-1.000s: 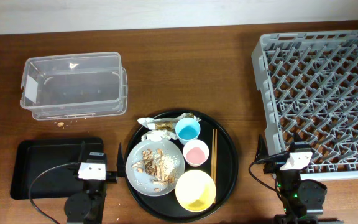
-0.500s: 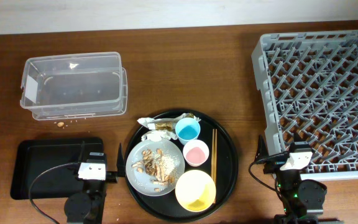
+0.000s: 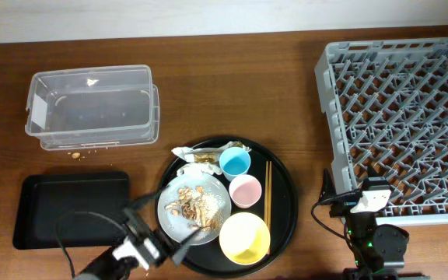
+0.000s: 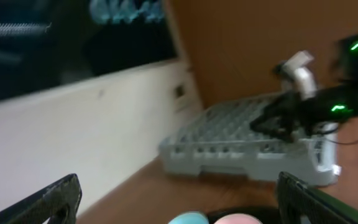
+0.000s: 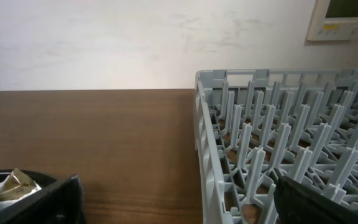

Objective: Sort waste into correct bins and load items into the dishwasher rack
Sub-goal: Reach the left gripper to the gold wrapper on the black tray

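Left gripper point(image 4: 179, 186), fingers apart: view blurred, blue cup point(image 4: 188, 219) cut off below. Right gripper point(image 5: 176, 186), fingers apart: rack point(image 5: 278, 143) cropped at right.

Left fingers point(image 3: 187, 244) swung right, rotated; now at grey plate point(image 3: 211, 204) lower-left edge.

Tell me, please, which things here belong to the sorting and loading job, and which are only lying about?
Job: wrapper, food scraps, clear tub, black rectangular tray, blue cup, pink cup, yellow bowl, grey plate, chopsticks, rack.
Lying about: round black tray, wall panel.
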Robot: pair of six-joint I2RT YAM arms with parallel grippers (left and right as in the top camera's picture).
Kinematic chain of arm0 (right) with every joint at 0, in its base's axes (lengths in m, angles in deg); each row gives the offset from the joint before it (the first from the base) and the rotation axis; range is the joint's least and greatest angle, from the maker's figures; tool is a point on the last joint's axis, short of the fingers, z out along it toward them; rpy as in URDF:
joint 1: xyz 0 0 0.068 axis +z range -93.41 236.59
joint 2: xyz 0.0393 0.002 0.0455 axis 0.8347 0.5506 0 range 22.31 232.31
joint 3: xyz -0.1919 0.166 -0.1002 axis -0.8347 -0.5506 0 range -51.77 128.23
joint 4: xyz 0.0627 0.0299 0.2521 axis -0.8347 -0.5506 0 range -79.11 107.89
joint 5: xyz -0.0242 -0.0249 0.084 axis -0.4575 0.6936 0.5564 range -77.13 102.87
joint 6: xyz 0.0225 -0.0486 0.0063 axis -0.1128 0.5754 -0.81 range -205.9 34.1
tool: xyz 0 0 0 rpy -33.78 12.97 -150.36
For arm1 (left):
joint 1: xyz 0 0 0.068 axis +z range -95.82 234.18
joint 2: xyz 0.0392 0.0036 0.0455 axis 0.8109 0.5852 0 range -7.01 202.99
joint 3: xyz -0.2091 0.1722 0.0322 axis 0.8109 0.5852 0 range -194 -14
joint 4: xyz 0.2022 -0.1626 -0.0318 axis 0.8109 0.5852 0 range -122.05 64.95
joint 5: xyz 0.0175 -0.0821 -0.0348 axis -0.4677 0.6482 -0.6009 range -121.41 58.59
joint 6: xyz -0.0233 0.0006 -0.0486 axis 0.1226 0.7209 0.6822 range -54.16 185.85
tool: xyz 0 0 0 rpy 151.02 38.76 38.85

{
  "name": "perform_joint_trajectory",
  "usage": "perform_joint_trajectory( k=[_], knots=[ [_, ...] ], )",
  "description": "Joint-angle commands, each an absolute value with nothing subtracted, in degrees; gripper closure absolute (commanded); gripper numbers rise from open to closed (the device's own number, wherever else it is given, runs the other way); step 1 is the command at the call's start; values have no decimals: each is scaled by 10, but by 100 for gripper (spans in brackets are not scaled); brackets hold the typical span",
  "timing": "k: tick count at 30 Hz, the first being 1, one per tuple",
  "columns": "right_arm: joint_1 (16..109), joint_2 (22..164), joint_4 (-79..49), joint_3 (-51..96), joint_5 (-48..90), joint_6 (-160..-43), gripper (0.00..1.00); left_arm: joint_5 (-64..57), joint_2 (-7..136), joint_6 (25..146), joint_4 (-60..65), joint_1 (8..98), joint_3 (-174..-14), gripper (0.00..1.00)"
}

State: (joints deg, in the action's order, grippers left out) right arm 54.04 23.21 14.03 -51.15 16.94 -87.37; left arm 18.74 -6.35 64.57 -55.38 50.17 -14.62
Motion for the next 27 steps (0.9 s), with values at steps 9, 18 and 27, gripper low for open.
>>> perform_joint_trajectory(
  k=[9,18,27],
  knots=[
    [539,227,137,-515,167,-876,1,197,-55,782,-519,501,-184,1],
    [539,227,137,-515,167,-876,1,196,192,630,-149,501,-462,1],
    [539,227,137,-515,167,-876,1,303,397,613,-63,501,-588,1]
  ],
)
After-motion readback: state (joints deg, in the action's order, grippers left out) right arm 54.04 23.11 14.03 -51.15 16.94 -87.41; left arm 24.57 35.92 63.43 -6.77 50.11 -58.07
